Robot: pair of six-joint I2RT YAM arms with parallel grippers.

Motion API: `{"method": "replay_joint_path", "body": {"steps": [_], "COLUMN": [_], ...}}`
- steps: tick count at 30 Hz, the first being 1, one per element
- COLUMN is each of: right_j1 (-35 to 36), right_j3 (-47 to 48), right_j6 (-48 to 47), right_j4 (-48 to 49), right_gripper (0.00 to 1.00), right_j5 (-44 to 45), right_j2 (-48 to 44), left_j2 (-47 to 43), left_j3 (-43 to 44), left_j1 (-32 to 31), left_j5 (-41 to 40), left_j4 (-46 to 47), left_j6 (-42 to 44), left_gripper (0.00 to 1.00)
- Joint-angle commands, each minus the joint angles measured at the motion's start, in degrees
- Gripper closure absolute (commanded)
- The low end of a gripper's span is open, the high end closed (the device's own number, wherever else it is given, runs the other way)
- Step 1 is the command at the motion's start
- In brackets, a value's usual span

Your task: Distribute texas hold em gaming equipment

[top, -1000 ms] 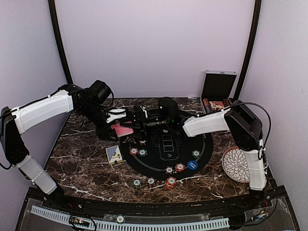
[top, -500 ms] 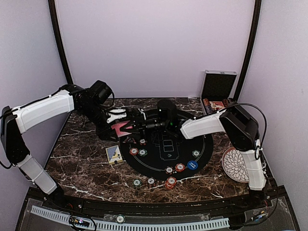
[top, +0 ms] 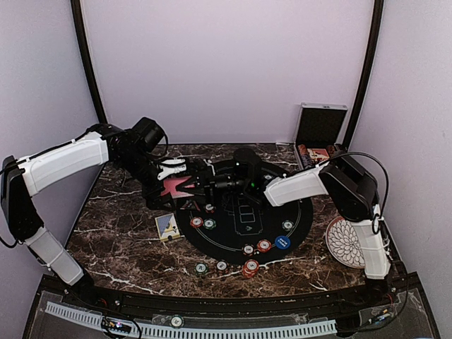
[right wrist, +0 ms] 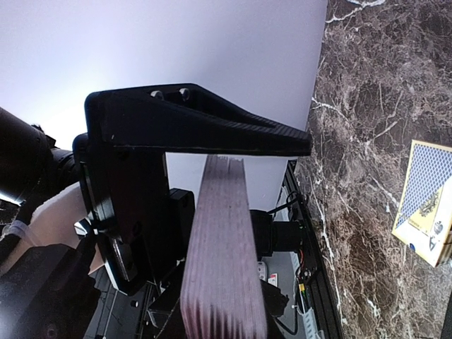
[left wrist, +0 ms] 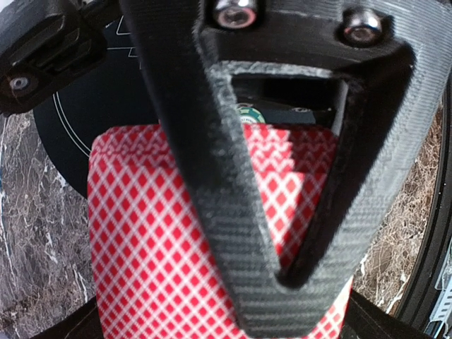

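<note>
Seemingly the right pincer [top: 192,185] grips the deck of red-backed playing cards [left wrist: 141,233] across its faces: stiff, slippery, apt to fan; left pincer [top: 171,178] holds it too.

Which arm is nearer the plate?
Right. The right arm stands just beside the plate; the left arm is far across the table.

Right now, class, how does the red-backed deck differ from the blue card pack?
The red-backed deck is held in the air; the blue card pack lies flat on the marble table. The deck shows red diamonds, the pack blue with a picture. Both are rectangular.
</note>
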Motion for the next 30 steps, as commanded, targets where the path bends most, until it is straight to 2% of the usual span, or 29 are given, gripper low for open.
{"method": "replay_joint_path", "body": {"steps": [1,12,23,29,30], "right_j1": [0.50,0.93,1.07,0.94,0.94], "right_j3": [-0.03,0.16,0.02,0.71,1.25], "right_j6": [2.48,1.58,-0.39,-4.54,-4.68], "right_j4": [8.19,6.13,2.23,-3.74,-4.17], "right_gripper": [0.90,0.90,0.88,0.66,0.62], "right_j5": [-0.67,-1.45,-1.17,0.62,0.83], "right_j2": [0.75,1.40,1.22,0.25,0.27], "left_j2": [-2.48,-2.49,-2.29,-2.80,-2.95], "left_j3": [-0.67,-1.19,-2.41,-3.78,-3.87], "left_j1": [-0.41,-0.41,-0.49,-0.50,-0.50], "left_j5": [3.37,3.98,2.81,1.56,1.45], "left_j4": [1.53,4.05,5.22,6.49,6.74], "left_j6": [1.64,5.98,7.49,6.89,6.82], "left_gripper": [0.01,0.04,0.36,0.55,0.63]}}
